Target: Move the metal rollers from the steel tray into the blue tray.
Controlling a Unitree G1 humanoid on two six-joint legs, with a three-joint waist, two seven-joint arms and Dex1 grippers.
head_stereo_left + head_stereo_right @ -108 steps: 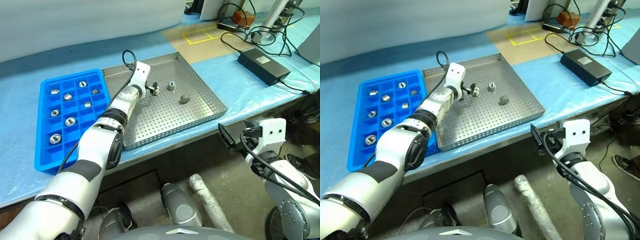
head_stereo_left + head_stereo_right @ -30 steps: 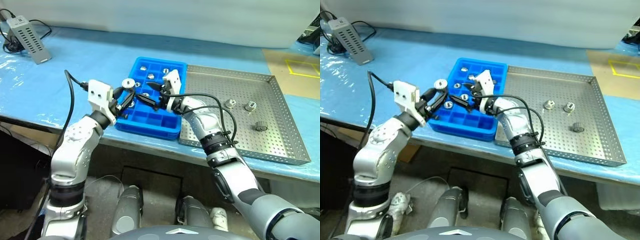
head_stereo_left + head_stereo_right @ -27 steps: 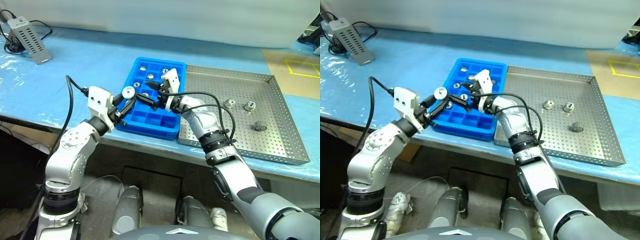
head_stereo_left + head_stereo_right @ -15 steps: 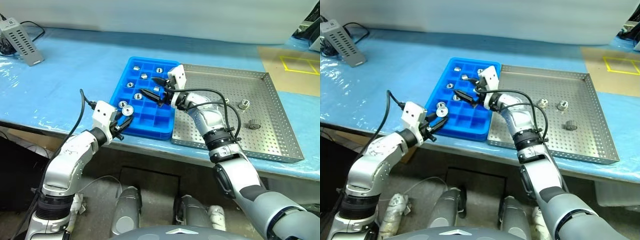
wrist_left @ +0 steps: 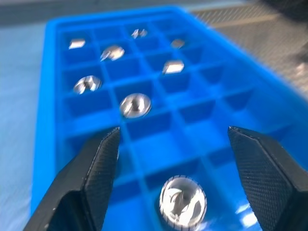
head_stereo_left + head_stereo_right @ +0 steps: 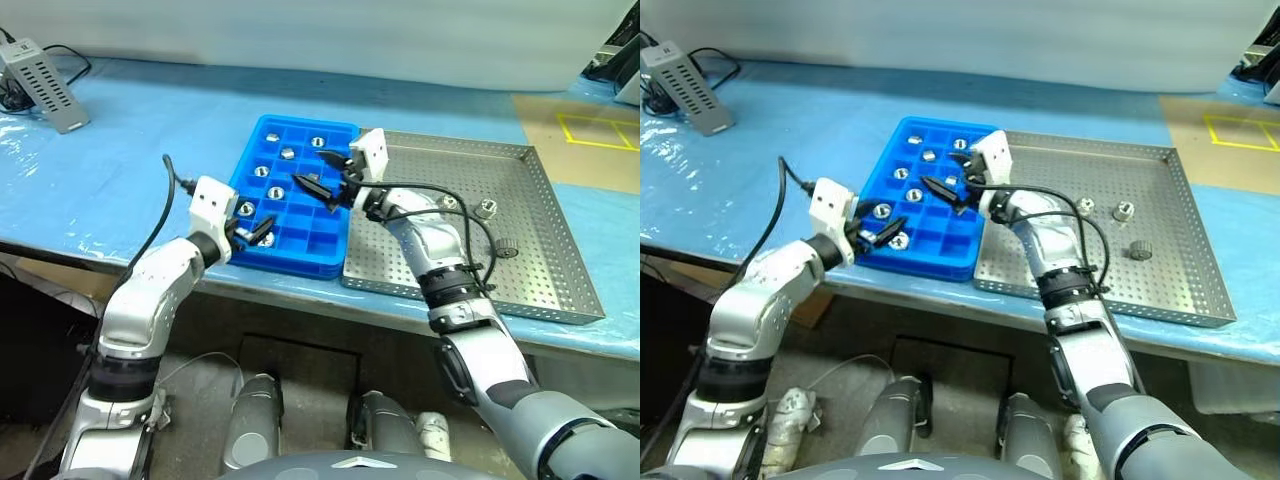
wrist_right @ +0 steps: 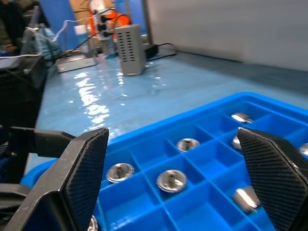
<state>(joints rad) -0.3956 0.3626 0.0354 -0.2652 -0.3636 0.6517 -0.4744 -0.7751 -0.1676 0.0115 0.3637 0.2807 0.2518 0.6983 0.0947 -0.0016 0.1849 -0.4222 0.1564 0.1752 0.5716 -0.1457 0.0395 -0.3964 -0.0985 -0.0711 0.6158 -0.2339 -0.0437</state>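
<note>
Left of centre in the head view, my left gripper (image 6: 252, 231) stands with its fingers spread wide over the near-left corner of the blue tray (image 6: 330, 250), holding nothing. Between its fingers (image 5: 98, 166) in the wrist view, one roller (image 5: 182, 201) sits in a near compartment — free of both pads.

My right gripper (image 6: 318, 173) reaches across the middle of the same tray, jaws also wide and empty, its fingers above the filled cells.

Outward from there, several metal rollers (image 6: 262, 171) lie in the upper-left compartments. Three rollers (image 6: 487, 208) are left on the steel tray (image 6: 560, 300), toward centre-right of the frame.

Risks as I judge them:
- Both grippers crowd one tray — a careless withdrawal could clip the other arm's fingers.
- A finger dragging low over the cell walls could tip a seated roller out or shove the light plastic tray toward the table edge.
- The near roller sits close to the tray's front rim; a knock there might send it to the floor.
</note>
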